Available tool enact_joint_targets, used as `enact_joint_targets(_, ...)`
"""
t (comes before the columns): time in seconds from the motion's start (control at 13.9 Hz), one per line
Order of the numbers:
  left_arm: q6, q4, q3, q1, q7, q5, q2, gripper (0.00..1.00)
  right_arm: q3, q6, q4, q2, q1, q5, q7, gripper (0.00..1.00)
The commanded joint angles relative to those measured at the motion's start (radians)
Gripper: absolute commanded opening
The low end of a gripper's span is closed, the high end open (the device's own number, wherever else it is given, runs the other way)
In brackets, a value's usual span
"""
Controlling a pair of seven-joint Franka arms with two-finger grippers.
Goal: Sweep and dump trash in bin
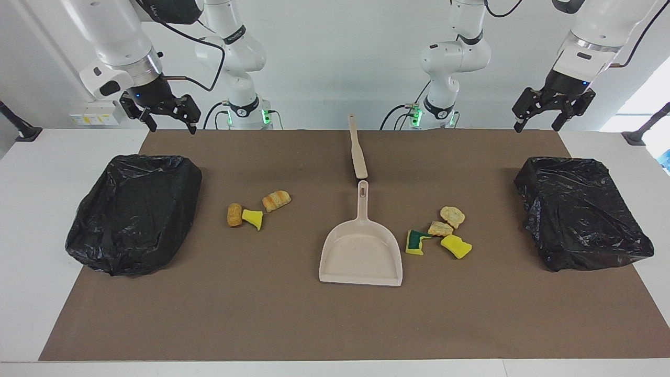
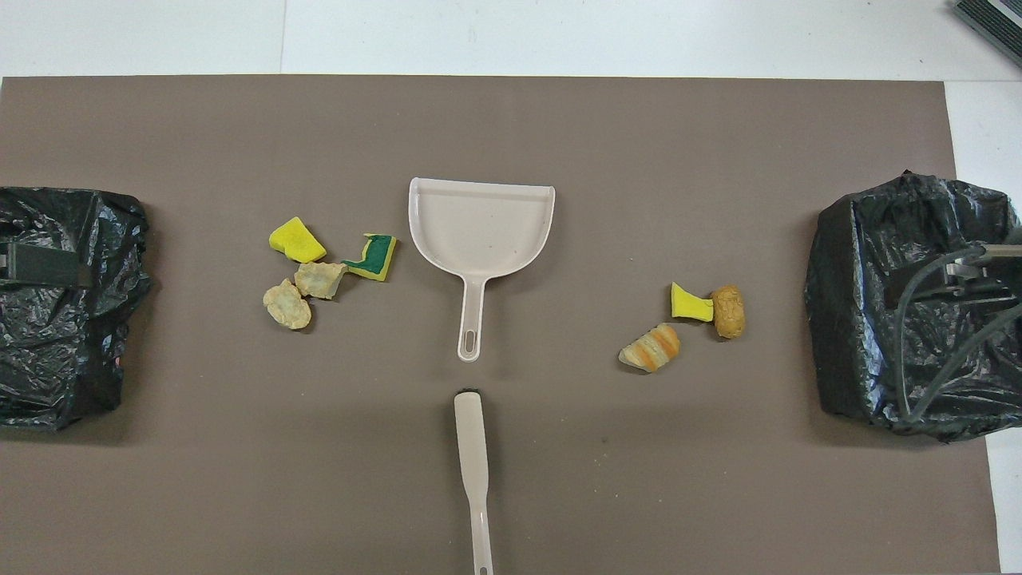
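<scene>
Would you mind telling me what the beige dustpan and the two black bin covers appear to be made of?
The beige dustpan looks like moulded plastic: smooth, matte, one piece, with a hanging slot in its handle. The two black bin covers look like thin plastic film: crinkled, glossy, creased.

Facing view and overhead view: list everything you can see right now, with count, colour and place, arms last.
Trash scraps, right arm's end: three, yellow and orange-tan, on the mat beside the dustpan.
Trash scraps, left arm's end: four, yellow, yellow-green and tan, on the mat beside the dustpan.
Dustpan: one, beige, mid-mat, handle toward the robots.
Hand brush: one, beige, nearer to the robots than the dustpan.
Bagged bins: two, black, one at the right arm's end, one at the left arm's end.
Mat: one, brown, on the white table.
Right gripper: open, raised, waiting.
Left gripper: open, raised, waiting.
</scene>
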Motion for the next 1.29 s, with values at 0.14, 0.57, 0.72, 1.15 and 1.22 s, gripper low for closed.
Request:
enact_joint_targets(0.14,-0.014,-0.017,0.003,0.001,0.003,-0.004,-0.014,1.0,0.001,-0.012,-0.012,-0.011,-0.003,0.019,0.022,1.0)
enact_joint_targets(0.57,-0.011,-0.025,0.003,0.001,0.002,-0.004,-0.014,1.0,0.003,-0.012,-0.013,-0.011,-0.003,0.019,0.013,1.0)
enact_joint_targets(0.72,-0.006,-0.039,0.003,-0.003,0.002,-0.004,-0.022,1.0,0.003,-0.012,-0.015,-0.011,-0.003,0.019,0.01,1.0)
enact_joint_targets(1.15,0.005,-0.176,-0.002,-0.085,-0.016,-0.012,-0.088,1.0,0.003,-0.012,-0.016,-0.013,-0.003,0.019,0.009,1.0)
enact_joint_targets(1.22,0.006,-0.209,-0.002,-0.109,-0.036,-0.014,-0.106,1.0,0.003,-0.012,-0.016,-0.013,-0.003,0.019,0.007,1.0)
